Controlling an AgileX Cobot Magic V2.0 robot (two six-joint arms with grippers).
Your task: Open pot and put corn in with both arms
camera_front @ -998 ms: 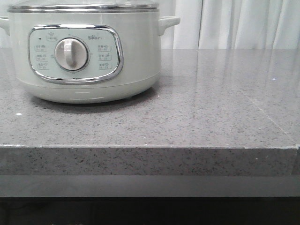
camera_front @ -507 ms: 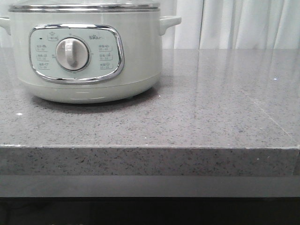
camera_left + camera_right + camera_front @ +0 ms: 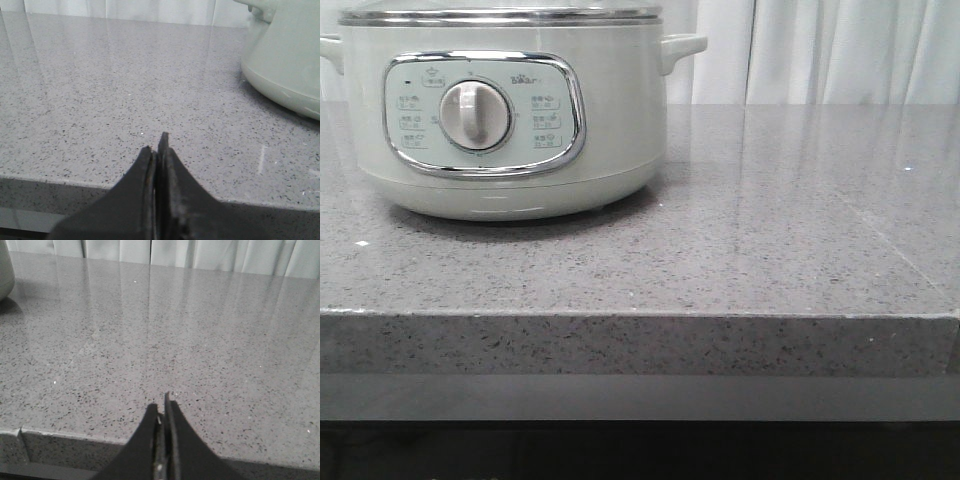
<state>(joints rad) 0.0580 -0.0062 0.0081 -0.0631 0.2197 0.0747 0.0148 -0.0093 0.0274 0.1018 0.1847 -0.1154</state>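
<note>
The pale-green pot stands on the grey stone counter at the left of the front view, its steel-rimmed lid on and its dial facing me. Its side also shows in the left wrist view and a sliver in the right wrist view. My left gripper is shut and empty, low at the counter's front edge. My right gripper is shut and empty, also at the front edge. Neither gripper shows in the front view. The corn is out of view.
The speckled grey counter stretches to the right of the pot, with its front edge near me. White curtains hang behind the counter.
The view has shifted very slightly, so the pot sits a few pixels further right in the front view. Nothing else has changed.
</note>
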